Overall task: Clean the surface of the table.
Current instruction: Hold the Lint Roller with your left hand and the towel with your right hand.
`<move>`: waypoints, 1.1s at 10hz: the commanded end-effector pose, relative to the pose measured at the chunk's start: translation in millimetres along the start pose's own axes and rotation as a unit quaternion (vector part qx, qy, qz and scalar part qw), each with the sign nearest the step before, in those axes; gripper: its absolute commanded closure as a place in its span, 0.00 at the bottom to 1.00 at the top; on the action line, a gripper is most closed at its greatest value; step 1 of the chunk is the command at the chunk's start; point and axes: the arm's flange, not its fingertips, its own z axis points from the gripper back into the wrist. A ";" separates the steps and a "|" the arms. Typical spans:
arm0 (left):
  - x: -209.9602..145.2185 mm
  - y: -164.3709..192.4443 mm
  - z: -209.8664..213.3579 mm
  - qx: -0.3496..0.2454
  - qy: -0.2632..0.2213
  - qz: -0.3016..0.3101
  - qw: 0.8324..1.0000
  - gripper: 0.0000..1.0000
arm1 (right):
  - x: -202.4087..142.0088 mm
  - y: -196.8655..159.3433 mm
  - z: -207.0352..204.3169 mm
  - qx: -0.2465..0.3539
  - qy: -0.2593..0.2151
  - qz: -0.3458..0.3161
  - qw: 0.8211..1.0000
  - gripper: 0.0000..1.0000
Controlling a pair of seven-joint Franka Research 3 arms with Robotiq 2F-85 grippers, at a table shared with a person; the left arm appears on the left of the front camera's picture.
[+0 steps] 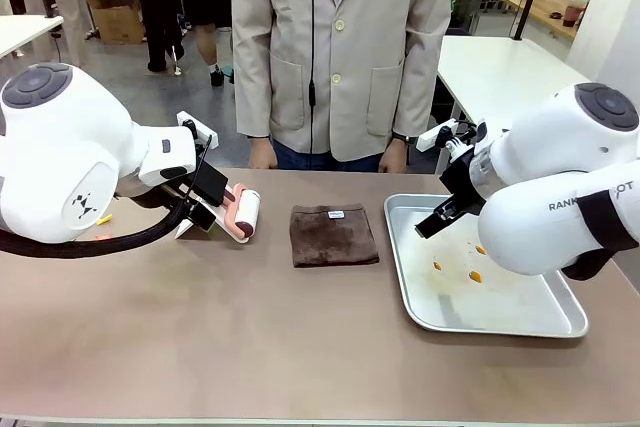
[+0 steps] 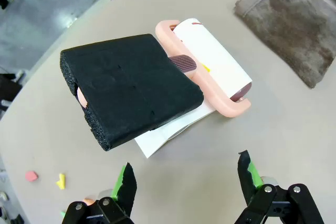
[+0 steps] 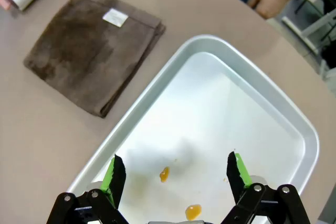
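Your left gripper (image 2: 186, 163), jaws spread, over lint roller (image 2: 210, 59) on table (image 2: 294, 129), probably for pickup; right gripper (image 3: 175, 158) agape above tray (image 3: 210, 39).

Grey floor (image 1: 120, 82); white table (image 1: 500, 72) behind; cardboard box (image 1: 118, 19) far left.

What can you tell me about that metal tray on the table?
The tray is a shiny, silvery rectangle that looks like metal, with rounded corners and a low raised rim. It lies flat on the table on the robot's right side, beside the folded brown cloth but apart from it. Its floor is mostly bare, with a few small orange bits scattered near the middle. The right end effector hangs open above it and does not appear to touch it.
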 end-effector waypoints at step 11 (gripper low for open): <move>-39.7 40.7 105.9 -0.154 -0.002 0.012 0.988 0.00 | -17.5 -27.4 120.5 0.121 0.038 -0.138 0.982 0.00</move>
